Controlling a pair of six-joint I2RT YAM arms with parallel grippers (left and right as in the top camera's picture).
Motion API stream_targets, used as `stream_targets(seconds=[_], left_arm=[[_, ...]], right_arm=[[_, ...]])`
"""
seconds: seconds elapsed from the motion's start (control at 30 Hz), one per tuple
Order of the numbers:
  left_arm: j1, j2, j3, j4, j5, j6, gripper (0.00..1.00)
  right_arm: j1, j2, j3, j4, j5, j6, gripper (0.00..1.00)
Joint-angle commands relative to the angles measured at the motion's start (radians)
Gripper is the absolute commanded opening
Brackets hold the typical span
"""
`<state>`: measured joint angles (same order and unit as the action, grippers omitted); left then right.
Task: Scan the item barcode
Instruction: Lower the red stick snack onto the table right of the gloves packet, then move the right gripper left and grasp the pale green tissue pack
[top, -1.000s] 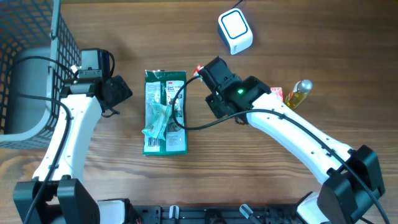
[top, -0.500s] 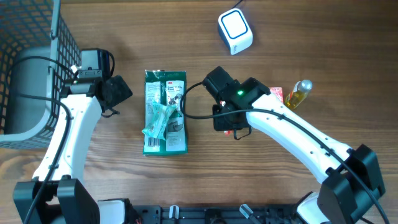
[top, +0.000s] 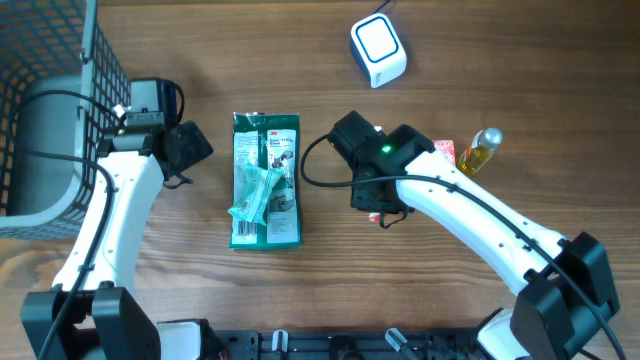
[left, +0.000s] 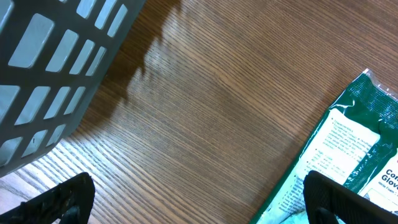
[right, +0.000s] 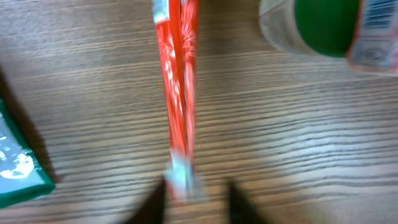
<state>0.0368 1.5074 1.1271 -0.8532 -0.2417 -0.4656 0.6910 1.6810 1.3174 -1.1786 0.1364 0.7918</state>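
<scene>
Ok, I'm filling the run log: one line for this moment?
left gripper: open, empty | right gripper: open around red packet | scanner: untouched

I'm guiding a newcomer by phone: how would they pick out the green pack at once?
From the grey basket at the table's left, move right to the table's middle. The green pack lies flat there, with a white label. It is the only flat green thing; the red packet and bottle farther right are smaller.

Red packet (right: 177, 93) blurred, top cut off, bottle (right: 311, 25) cropped at edge, right jaws blurred, perhaps parted
</scene>
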Motion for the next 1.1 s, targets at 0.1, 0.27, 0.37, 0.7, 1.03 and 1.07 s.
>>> stream_targets(seconds=[0.1, 0.27, 0.37, 0.7, 1.03, 1.07], left_arm=[[0.003, 0.006, 0.005, 0.0, -0.002, -0.01, 1.0], [0.004, 0.006, 0.005, 0.0, -0.002, -0.01, 1.0], [0.004, 0.007, 0.005, 0.0, -0.002, -0.01, 1.0], [0.003, 0.007, 0.005, 0.0, -0.002, -0.01, 1.0], [0.003, 0.007, 0.005, 0.0, -0.002, -0.01, 1.0], [0.003, 0.007, 0.005, 0.0, -0.002, -0.01, 1.0]], right_arm=[[-0.024, -0.019, -0.004, -0.007, 0.088, 0.011, 0.67], [-0.015, -0.018, -0.004, 0.117, -0.209, -0.114, 0.67], [0.01, -0.018, -0.004, 0.225, -0.385, -0.137, 0.68], [0.079, -0.016, -0.004, 0.353, -0.47, -0.134, 0.68], [0.084, -0.015, -0.004, 0.364, -0.5, -0.107, 0.68], [0.084, -0.015, -0.004, 0.364, -0.509, -0.107, 0.69]])
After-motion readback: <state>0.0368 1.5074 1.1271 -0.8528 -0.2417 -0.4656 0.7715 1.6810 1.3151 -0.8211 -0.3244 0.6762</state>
